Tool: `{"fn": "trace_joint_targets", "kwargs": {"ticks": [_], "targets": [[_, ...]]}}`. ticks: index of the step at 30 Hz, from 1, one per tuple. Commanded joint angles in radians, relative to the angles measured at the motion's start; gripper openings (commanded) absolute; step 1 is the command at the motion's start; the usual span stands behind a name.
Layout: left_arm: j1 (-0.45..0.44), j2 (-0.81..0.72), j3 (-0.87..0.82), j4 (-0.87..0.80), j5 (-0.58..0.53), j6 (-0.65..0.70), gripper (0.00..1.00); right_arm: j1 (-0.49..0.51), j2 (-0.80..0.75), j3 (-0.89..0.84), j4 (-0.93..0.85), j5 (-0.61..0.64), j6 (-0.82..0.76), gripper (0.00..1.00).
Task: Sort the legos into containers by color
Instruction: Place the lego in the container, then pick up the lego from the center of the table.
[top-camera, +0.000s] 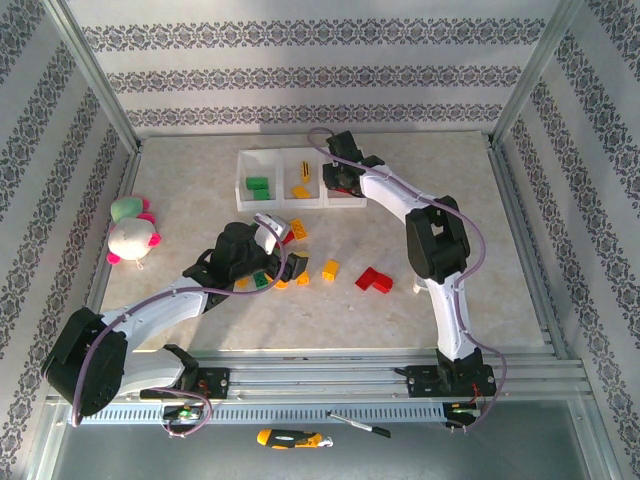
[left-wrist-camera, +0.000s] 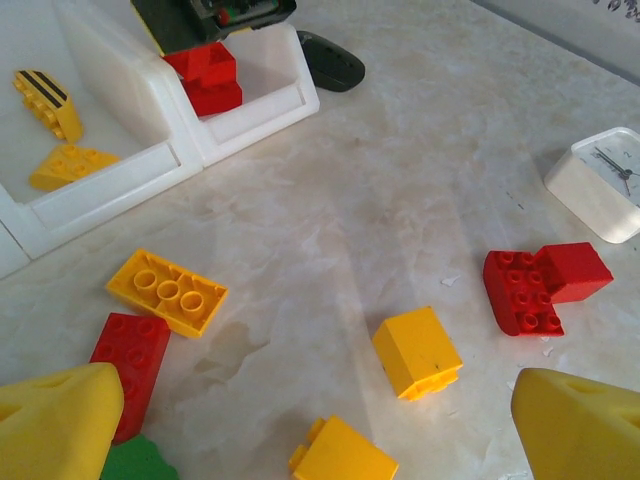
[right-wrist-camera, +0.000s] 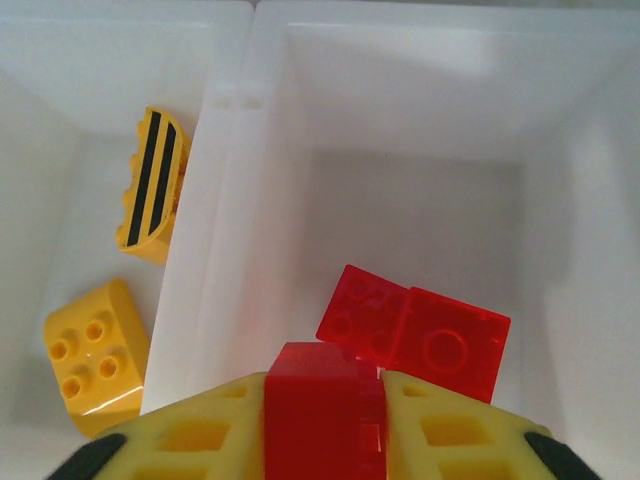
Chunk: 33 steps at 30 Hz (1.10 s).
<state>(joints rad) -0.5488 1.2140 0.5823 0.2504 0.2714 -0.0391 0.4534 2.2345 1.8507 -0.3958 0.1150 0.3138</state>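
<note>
Right claw (right-wrist-camera: 322, 445) pinches red lego (right-wrist-camera: 320, 395), frame bottom, over end compartment (right-wrist-camera: 420, 100) w/ other reds (right-wrist-camera: 415, 335), a colour match; left claw (left-wrist-camera: 310, 425) spread above loose legos (left-wrist-camera: 415, 352).

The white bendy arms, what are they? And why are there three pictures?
They are two robot arms sorting toy bricks by colour. The top picture looks down from above at the left arm and right arm over a table. The other two come from a small camera on each wrist. On the table lie loose bricks, and a plush toy at its side. The white tray's three boxes hold green bricks, yellow bricks and red pieces. The right arm's yellow jaws pinch a red brick above that last box. The left arm's jaws are open, holding nothing.
</note>
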Motion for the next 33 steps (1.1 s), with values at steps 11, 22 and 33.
{"fn": "trace_joint_targets", "kwargs": {"ticks": [11,22,33], "targets": [[-0.008,-0.015,0.016,-0.036,-0.098,-0.065,0.99,0.007,-0.275,-0.232,0.098,0.020,-0.013,0.69],[-0.005,0.006,0.119,-0.407,-0.427,-0.270,1.00,0.111,-0.577,-0.611,0.228,-0.065,-0.134,0.87],[-0.008,0.266,0.350,-0.703,-0.276,-0.674,0.93,0.159,-0.686,-0.729,0.217,-0.025,-0.147,0.87]]}}
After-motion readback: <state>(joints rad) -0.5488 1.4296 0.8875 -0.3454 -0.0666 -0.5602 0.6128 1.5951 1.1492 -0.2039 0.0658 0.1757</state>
